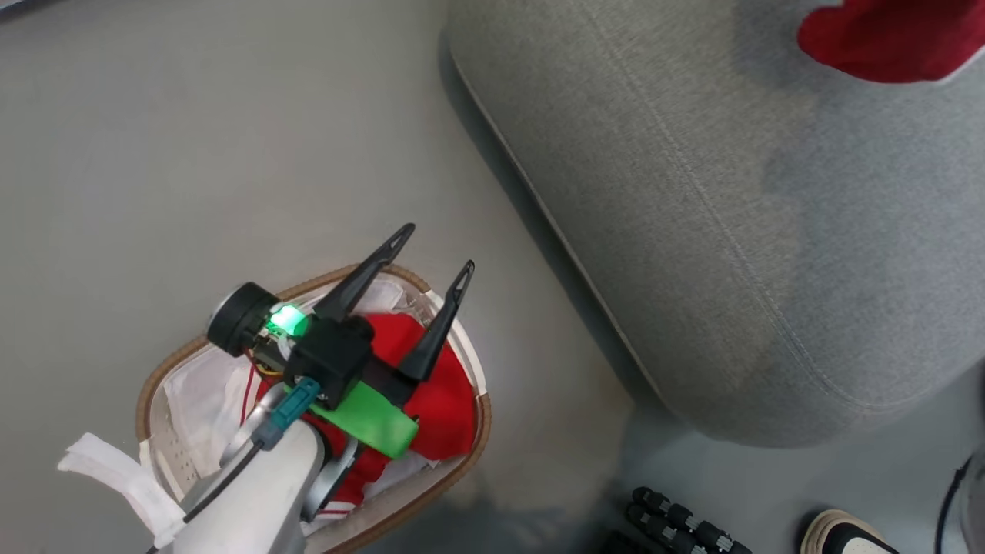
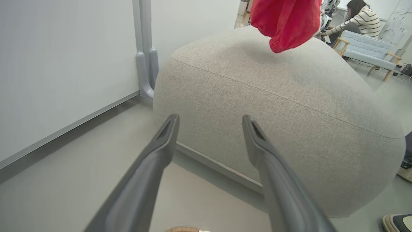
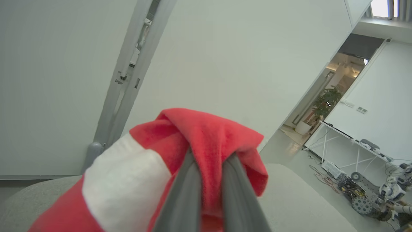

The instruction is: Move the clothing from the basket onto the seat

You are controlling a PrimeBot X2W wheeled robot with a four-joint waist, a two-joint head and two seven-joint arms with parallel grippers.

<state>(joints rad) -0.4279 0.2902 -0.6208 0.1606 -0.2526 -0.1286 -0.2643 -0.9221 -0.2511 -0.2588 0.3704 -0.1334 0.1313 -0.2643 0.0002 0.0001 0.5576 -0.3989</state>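
The basket (image 1: 482, 431) stands on the floor at the lower left, with red and white clothing (image 1: 446, 400) lying in it. My left gripper (image 1: 437, 249) hangs open just above it, fingers pointing past the rim toward the seat (image 1: 731, 231); nothing is between them. In the left wrist view the same gripper (image 2: 210, 118) faces the seat (image 2: 273, 96), with a red garment (image 2: 286, 22) hanging above it. My right gripper (image 3: 209, 158) is shut on that red and white garment (image 3: 206, 135), held over the seat (image 3: 289, 199). The garment's edge (image 1: 885, 38) shows top right.
The white liner (image 1: 115, 469) droops over the basket's left rim. A shoe (image 1: 843, 537) and a black ribbed object (image 1: 677, 527) lie on the floor at the lower right. A white wall panel (image 2: 64, 64) runs left of the seat. A person (image 2: 357, 19) sits far behind.
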